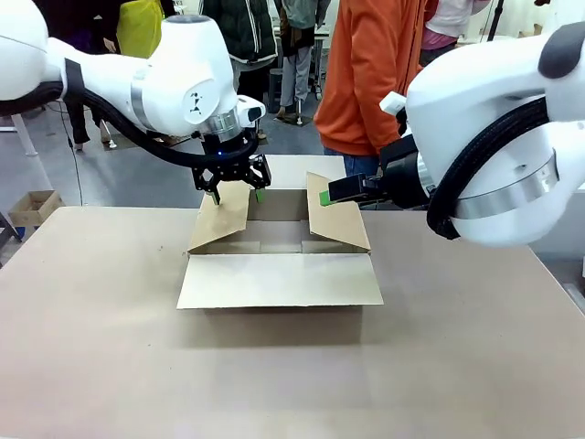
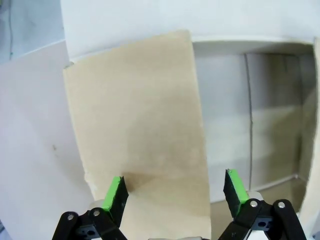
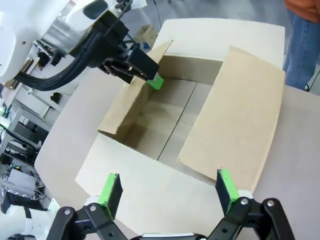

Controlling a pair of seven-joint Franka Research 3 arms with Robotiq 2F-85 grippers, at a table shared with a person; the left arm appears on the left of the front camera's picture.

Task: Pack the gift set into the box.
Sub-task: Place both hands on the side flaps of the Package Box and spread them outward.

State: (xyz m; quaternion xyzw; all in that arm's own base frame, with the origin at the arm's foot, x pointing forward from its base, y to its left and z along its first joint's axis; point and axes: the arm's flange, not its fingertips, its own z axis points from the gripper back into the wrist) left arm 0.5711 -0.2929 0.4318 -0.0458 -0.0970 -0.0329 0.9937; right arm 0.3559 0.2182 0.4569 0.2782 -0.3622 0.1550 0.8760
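- The box [image 1: 279, 279] sits in the middle of the surface [image 1: 457, 366], open at the top with all four flaps unfolded.
- Its near flap lies flat towards the robot, and its far flap [image 3: 225, 32] lies out towards the person [image 1: 370, 73] in an orange top standing at the far edge.
- The left flap [image 1: 222, 219] and the right flap [image 1: 336, 219] both stand tilted inward.
- Inside the box, the cardboard bottom with its seam is in plain sight.
- The left gripper [image 1: 237, 190] hangs over the far end of the left flap. Its fingers [image 2: 116, 192] are spread wide and grip nothing.
- In the right wrist view one of its green pads sits on the inner side of that flap and the other finger on the outer side. Whether either touches the cardboard cannot be told.
- The right gripper [image 3: 168, 184] is at the right side of the box, by the upper edge of the right flap. Its fingers [image 3: 111, 189] are also spread wide and empty.
- From its own camera, the right flap and the near flap lie ahead of its pads.
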